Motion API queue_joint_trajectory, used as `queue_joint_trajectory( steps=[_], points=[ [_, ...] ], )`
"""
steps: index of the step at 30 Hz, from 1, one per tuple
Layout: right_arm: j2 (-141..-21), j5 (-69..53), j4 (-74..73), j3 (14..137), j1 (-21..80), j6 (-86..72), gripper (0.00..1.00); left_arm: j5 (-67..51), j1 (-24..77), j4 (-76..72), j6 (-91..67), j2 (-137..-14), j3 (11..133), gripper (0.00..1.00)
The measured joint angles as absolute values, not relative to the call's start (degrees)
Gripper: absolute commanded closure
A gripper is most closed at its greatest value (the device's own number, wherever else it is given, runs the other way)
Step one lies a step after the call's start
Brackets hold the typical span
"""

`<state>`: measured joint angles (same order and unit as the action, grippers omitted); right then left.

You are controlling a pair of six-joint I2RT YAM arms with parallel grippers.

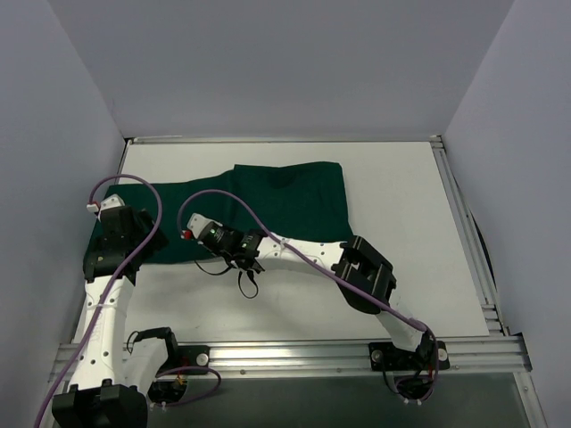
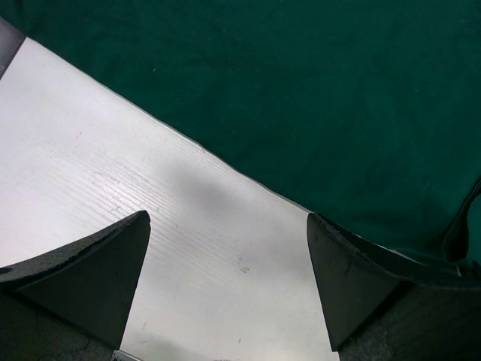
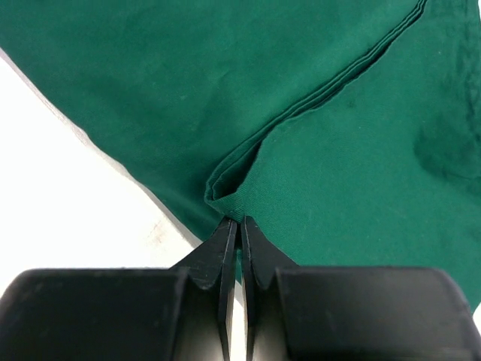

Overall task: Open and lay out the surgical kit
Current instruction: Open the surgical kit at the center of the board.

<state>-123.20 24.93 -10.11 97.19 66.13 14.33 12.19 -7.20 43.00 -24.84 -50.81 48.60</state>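
Note:
The surgical kit shows as a dark green cloth wrap (image 1: 294,196) spread over the far left half of the white table. My right gripper (image 3: 240,220) is shut on a folded corner of the green cloth (image 3: 323,150) at its near edge, and a small fold bunches just past the fingertips. From above, the right gripper (image 1: 198,239) reaches left across the table to that edge. My left gripper (image 2: 228,218) is open, with only bare table between its fingers, beside the cloth's edge (image 2: 301,90). Seen from above, the left gripper (image 1: 114,242) hangs over the cloth's left end.
The white table (image 1: 401,232) is ringed by an aluminium rail (image 1: 464,223) and grey walls. Purple cables (image 1: 143,241) loop over both arms. A thin black cable (image 1: 245,285) dangles under the right wrist.

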Motion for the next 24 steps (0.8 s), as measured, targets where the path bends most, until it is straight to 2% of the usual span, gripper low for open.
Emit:
queue_joint_trajectory(
  steps=[4, 17, 24],
  points=[
    [-122.56, 22.59, -10.09, 97.21, 65.12, 13.15, 1.00, 12.19, -7.18, 43.00, -24.84, -51.09, 48.60, 0.06],
    [-122.54, 21.32, -9.52, 97.21, 64.42, 12.03, 0.75, 12.19, -7.16, 42.98, -24.84, -51.18, 48.60, 0.06],
    [-122.65, 21.32, -9.39, 97.67, 64.42, 12.08, 0.72, 12.19, -7.05, 42.98, -24.84, -51.18, 48.60, 0.06]
  ],
)
